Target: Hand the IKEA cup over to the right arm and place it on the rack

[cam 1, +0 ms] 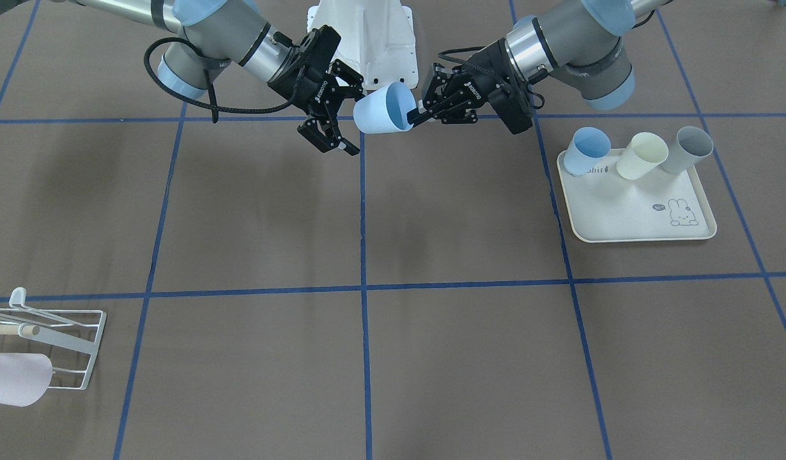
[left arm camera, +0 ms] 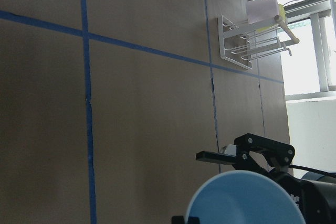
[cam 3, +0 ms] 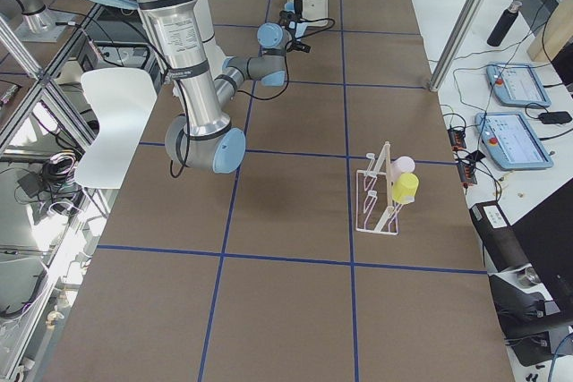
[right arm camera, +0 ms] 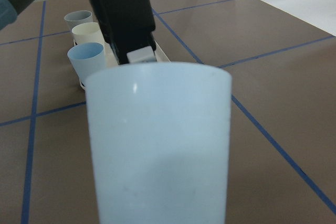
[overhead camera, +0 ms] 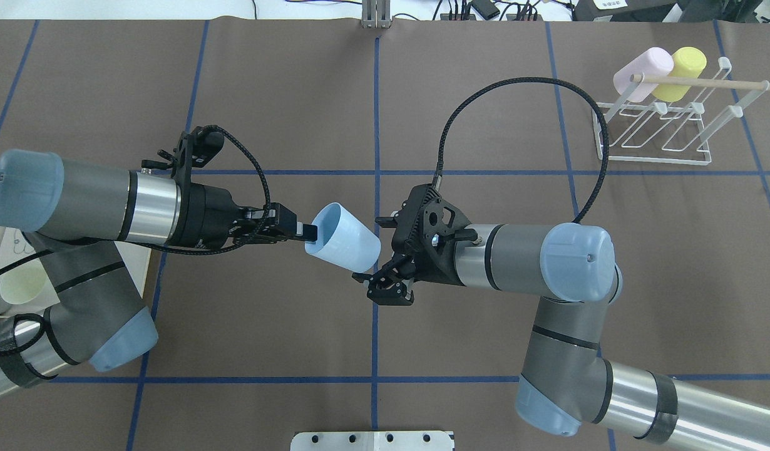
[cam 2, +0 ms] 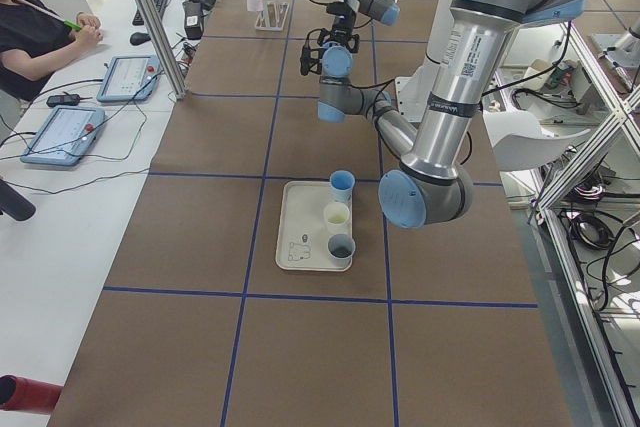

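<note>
The light-blue IKEA cup (cam 1: 383, 108) (overhead camera: 344, 238) hangs on its side above the table's middle. My left gripper (cam 1: 417, 116) (overhead camera: 308, 232) is shut on its rim, one finger inside the mouth. The right arm (overhead camera: 516, 254), with the thick ribbed cable, faces the cup's base. Its gripper (cam 1: 351, 115) (overhead camera: 379, 257) is open, with the fingers spread to either side of the base. The right wrist view is filled by the cup (right arm camera: 157, 140), with a left fingertip (right arm camera: 140, 55) on the rim behind it. The white wire rack (overhead camera: 660, 125) (cam 1: 48, 338) stands at the far right.
A pink cup (overhead camera: 641, 72) and a yellow cup (overhead camera: 682, 72) hang on the rack. The cream rabbit-print tray (cam 1: 636, 217) on the left arm's side carries a blue (cam 1: 588, 150), a cream (cam 1: 642, 155) and a grey cup (cam 1: 689, 148). A person (cam 2: 35, 37) sits at the side desk.
</note>
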`<state>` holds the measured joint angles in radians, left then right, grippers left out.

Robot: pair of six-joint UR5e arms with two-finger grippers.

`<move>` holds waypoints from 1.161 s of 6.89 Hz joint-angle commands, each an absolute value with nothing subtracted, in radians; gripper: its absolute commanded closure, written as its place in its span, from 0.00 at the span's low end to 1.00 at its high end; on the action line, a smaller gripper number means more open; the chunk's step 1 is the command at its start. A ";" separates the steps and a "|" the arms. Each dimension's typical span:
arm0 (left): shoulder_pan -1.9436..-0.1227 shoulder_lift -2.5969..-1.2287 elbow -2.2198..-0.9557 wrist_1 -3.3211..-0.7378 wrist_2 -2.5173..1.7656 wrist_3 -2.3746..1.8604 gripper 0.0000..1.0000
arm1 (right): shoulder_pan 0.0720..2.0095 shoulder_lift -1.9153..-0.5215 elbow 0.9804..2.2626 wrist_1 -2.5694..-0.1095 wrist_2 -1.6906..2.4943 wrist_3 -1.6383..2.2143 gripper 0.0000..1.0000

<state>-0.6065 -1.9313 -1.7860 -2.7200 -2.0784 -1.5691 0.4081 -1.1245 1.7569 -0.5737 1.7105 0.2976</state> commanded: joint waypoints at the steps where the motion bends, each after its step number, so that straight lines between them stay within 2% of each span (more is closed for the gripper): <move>1: -0.583 -1.940 -1.773 -2.720 -2.050 -1.569 1.00 | 0.408 -1.123 1.758 -0.574 1.710 0.298 0.02; 4: -0.581 -1.940 -1.767 -2.721 -2.051 -1.569 1.00 | 0.393 -1.127 1.705 -0.406 1.707 0.296 0.04; 6: -0.581 -1.940 -1.773 -2.723 -2.052 -1.569 1.00 | 0.391 -1.131 1.692 -0.394 1.707 0.296 0.04; 8: -0.583 -1.939 -1.776 -2.723 -2.051 -1.572 1.00 | 0.391 -1.127 1.693 -0.394 1.707 0.296 0.12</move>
<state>-0.5822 -1.9396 -1.7748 -2.7227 -2.0513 -1.5707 0.3916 -1.1289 1.6934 -0.3957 1.7073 0.2961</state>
